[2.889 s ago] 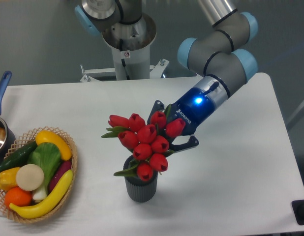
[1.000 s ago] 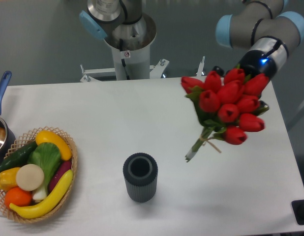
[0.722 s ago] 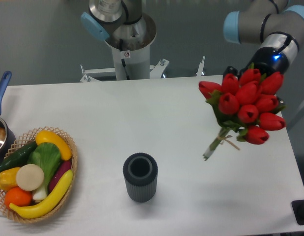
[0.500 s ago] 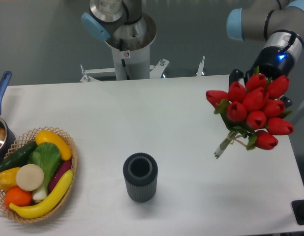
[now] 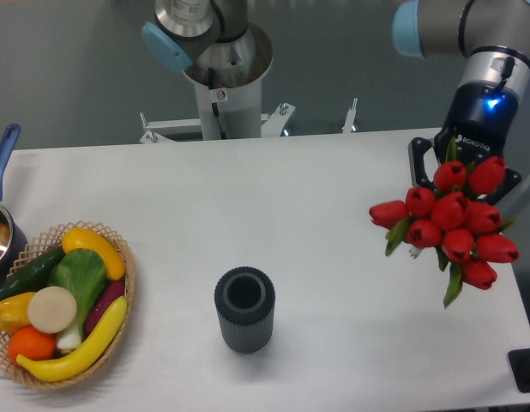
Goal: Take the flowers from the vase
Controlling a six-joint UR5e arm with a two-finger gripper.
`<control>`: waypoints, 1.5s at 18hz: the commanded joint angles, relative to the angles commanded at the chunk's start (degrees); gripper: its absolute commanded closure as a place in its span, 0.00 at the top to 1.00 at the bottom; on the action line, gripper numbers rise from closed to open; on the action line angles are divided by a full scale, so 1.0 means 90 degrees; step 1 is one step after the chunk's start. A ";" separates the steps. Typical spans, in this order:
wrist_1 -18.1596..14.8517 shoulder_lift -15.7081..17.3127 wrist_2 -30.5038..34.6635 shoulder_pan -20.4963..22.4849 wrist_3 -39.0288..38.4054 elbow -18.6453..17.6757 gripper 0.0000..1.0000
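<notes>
Flowers out of the vase — held in the air at the right edge.

My gripper (image 5: 465, 176) is clamped on the flowers (image 5: 451, 227), fingers mostly hidden behind the blooms. The bunch hangs just below me and toward the near side, heads facing the camera, so its long axis is foreshortened and the stems are out of sight. The vase (image 5: 244, 310) stands empty, well apart to the left.

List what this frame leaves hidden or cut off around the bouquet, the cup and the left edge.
- End effector: fingertips and grip hidden behind the flowers.
- Stems: almost entirely covered by the blooms.
- Vase: its bottom lost in shadow inside the rim.
- Pot: cut off by the left edge.
- Basket: its floor covered by vegetables.
</notes>
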 joint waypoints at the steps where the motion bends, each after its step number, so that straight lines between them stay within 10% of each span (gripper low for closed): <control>1: -0.0010 0.0039 0.0166 -0.0039 0.0126 -0.0010 0.37; 27: -0.0468 0.0234 0.4560 -0.1191 0.1611 -0.0508 0.34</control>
